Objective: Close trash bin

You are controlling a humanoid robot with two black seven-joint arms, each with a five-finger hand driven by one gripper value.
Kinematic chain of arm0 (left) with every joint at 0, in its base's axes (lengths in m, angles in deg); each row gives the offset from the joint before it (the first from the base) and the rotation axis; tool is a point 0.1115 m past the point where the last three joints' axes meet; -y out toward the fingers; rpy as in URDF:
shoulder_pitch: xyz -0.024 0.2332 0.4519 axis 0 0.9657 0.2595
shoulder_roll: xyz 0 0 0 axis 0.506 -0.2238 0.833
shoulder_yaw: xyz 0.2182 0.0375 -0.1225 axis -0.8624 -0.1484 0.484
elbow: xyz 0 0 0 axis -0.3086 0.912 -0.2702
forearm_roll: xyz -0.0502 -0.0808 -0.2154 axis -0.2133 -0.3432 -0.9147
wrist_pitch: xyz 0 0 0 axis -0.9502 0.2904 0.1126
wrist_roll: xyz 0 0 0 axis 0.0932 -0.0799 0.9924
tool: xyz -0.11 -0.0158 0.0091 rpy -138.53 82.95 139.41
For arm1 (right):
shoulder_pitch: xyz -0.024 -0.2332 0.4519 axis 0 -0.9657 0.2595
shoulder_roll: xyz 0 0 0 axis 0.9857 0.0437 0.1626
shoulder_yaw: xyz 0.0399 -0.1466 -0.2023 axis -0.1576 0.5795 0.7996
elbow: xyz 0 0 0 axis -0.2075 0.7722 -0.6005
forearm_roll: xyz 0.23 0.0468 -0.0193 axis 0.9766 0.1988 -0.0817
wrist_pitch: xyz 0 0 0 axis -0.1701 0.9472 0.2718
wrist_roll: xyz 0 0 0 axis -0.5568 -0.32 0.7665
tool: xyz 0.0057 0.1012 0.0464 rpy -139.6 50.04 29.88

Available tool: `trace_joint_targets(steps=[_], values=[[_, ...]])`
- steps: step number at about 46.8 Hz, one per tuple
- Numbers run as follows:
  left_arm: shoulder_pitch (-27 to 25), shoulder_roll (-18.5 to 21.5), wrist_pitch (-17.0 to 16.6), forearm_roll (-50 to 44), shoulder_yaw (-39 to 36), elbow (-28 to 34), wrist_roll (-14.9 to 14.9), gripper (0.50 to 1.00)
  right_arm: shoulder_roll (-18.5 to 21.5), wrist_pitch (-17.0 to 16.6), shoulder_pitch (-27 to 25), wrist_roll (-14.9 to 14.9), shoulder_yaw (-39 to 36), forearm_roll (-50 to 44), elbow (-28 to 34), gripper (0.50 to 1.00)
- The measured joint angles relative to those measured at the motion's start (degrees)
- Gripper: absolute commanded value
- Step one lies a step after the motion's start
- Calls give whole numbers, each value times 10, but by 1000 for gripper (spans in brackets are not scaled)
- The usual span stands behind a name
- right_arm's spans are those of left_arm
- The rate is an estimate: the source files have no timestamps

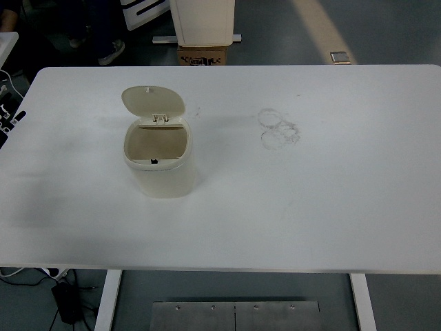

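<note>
A small cream trash bin (162, 172) stands upright on the white table (310, 207), left of the middle. Its lid (153, 102) is swung open and stands up behind the mouth on a hinge. The inside of the bin (156, 143) shows brownish and holds nothing I can see. A small black latch sits at the front rim. My left hand is partly in view at the left edge.
Faint ring-shaped scuff marks (279, 129) lie on the table right of the bin. A cardboard box (202, 55) and a cream cabinet (203, 21) stand on the floor beyond the far edge. Cables lie at the left edge (8, 114).
</note>
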Motion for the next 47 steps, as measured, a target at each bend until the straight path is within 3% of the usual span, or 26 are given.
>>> trace_joint_targets(steps=[17,34,41,47], values=[[0,0,-2,0,0,0,0,1000,0,0,0,0,0,0,0,991],[-22,11,-26,2,-5,7,-10,1000,0,0,0,0,0,0,0,991],[-25,22,-58,3,-6,52,-11,1000,0,0,0,0,0,0,0,991],[-19,66,-116,4,-6,152,-11,1000,0,0,0,1,0,0,0,991]])
